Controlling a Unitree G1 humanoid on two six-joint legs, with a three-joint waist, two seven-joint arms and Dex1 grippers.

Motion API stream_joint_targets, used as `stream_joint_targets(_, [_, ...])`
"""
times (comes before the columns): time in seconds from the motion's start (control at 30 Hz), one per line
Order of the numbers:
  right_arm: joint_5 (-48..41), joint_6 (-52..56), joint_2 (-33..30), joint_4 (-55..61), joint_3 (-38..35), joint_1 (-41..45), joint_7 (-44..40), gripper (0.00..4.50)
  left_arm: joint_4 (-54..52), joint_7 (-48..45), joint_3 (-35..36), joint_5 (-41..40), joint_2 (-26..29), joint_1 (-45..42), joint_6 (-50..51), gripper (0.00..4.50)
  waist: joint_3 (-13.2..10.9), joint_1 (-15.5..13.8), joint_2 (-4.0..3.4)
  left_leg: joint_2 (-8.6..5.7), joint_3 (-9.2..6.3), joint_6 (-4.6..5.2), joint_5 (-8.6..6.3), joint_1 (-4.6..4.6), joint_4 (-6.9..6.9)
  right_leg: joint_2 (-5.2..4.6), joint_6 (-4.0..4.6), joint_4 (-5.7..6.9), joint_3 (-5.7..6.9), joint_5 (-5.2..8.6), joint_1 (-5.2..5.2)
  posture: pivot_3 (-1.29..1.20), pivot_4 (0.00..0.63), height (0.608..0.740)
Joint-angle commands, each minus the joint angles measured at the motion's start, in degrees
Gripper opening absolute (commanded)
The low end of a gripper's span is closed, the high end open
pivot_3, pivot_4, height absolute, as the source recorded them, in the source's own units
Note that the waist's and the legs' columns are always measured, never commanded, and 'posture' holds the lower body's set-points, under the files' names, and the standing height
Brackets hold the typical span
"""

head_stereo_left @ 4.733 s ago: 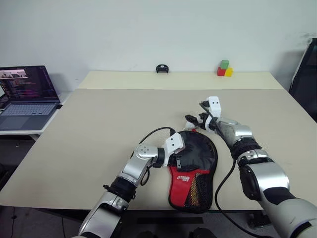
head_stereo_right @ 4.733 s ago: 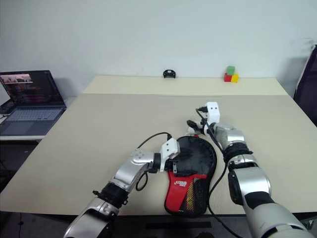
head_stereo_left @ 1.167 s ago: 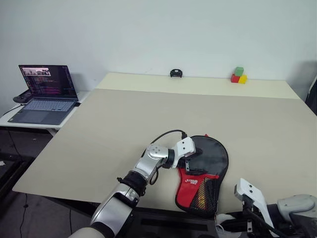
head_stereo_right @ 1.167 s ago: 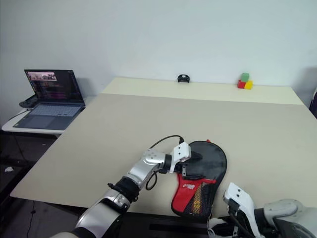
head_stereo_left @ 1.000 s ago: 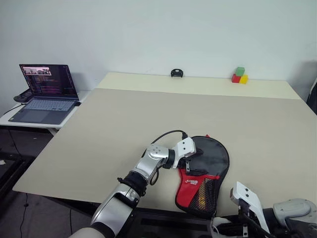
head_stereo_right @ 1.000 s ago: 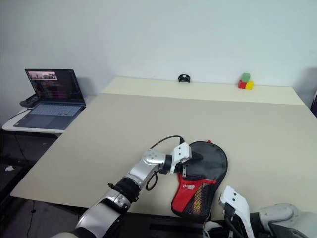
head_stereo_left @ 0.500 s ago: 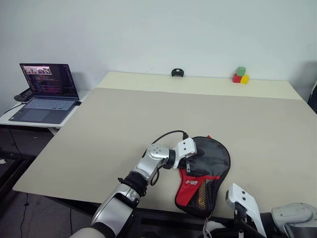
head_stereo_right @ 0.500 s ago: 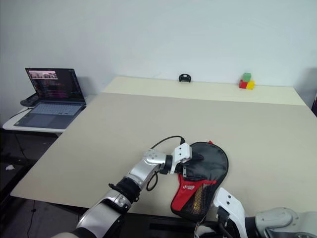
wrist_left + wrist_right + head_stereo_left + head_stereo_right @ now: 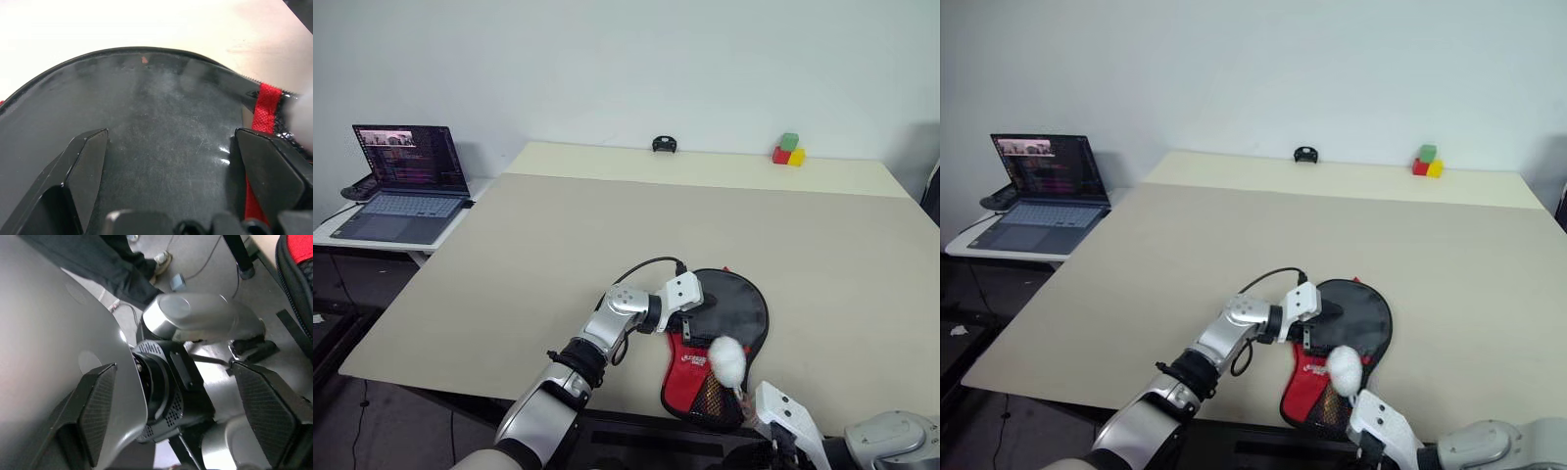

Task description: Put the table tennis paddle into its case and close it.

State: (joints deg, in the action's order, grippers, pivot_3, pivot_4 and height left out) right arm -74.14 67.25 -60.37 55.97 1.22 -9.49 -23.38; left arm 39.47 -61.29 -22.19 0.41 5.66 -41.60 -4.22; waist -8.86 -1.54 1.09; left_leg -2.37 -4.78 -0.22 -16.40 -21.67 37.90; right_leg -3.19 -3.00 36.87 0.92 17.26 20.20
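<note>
The case (image 9: pixel 732 311), a black paddle-shaped pouch with a red panel and a mesh pocket, lies at the near edge of the table (image 9: pixel 548 225). My left gripper (image 9: pixel 697 318) rests open over its round black face (image 9: pixel 161 112), one finger on each side. A blurred white round thing (image 9: pixel 727 360), like a small ball, hangs over the red panel. My right gripper (image 9: pixel 181 416) is below the table's near edge, open with nothing between its fingers; its white wrist mount (image 9: pixel 783 416) shows there. The paddle is hidden.
A laptop (image 9: pixel 401 181) stands on a side table to the left. At the back of the table sit a small black object (image 9: pixel 663 144) and coloured blocks (image 9: pixel 788 149). A person's legs (image 9: pixel 112 269) show on the floor.
My right gripper opened and its arm slid left below the table edge. A white blur appeared over the case's red panel. The left arm stayed still.
</note>
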Motion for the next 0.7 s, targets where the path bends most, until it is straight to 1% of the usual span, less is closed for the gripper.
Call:
stream_joint_targets(0.03, [0.6,-1.6,-1.4,3.7,1.7,-0.4,-1.9,3.93,4.6,0.5,-4.0,4.7,0.0,2.8,1.9,4.5,0.0,0.0,0.01,0.0,0.0,0.0,0.0,0.0,0.0,0.0,0.0,0.0,0.0,0.0,0.0,0.0,0.15,0.74])
stream_joint_targets(0.17, [1.3,-3.1,-2.9,4.0,1.8,-1.3,-2.4,3.93,4.9,0.5,-3.9,4.8,-0.3,2.7,1.7,4.5,0.0,-0.1,0.02,-0.02,0.0,0.0,0.0,-0.01,0.0,-0.03,0.0,-0.01,0.0,0.0,0.0,0.0,0.15,0.74])
stream_joint_targets(0.27, [0.6,-4.4,-5.2,4.0,-0.8,-2.4,-3.5,3.93,4.9,0.5,-4.0,4.9,-0.3,2.7,1.6,4.5,0.0,-0.2,0.01,-0.02,0.0,0.0,0.0,-0.02,0.0,-0.04,0.0,-0.01,0.01,0.0,0.0,0.0,0.15,0.74])
stream_joint_targets(0.3, [0.4,-4.8,-5.9,3.6,-2.0,-2.8,-3.8,3.93,4.9,0.5,-4.0,4.9,-0.3,2.7,1.5,4.5,0.0,-0.2,0.01,-0.03,0.0,0.0,0.0,-0.02,0.0,-0.05,0.0,-0.01,0.0,0.0,-0.01,0.0,0.15,0.74])
stream_joint_targets(0.43, [-7.5,-8.6,-6.1,-4.7,-11.2,0.9,-4.8,3.93,5.0,0.5,-3.9,5.0,-0.4,2.7,1.3,4.5,0.0,-0.2,0.05,-0.02,0.01,0.0,0.0,-0.01,0.01,-0.05,-0.01,-0.01,0.0,0.0,-0.02,0.0,0.15,0.74])
stream_joint_targets(0.53, [-8.9,-9.7,-5.1,-10.6,-14.4,3.6,-6.1,3.93,5.1,0.6,-3.9,5.0,-0.5,2.6,1.2,4.5,0.0,-0.3,0.07,-0.03,0.02,0.01,0.0,0.0,0.03,-0.05,-0.01,-0.01,-0.01,-0.01,-0.03,0.0,0.15,0.74])
stream_joint_targets(0.7, [-2.9,-11.6,-3.1,-18.7,-16.7,6.5,-7.9,3.93,5.2,0.8,-3.9,5.1,-0.6,2.7,1.0,4.5,0.0,-0.4,0.05,-0.05,0.02,0.03,-0.01,-0.05,0.02,-0.06,0.2,-0.02,-0.02,-0.12,-0.01,0.0,0.15,0.74])
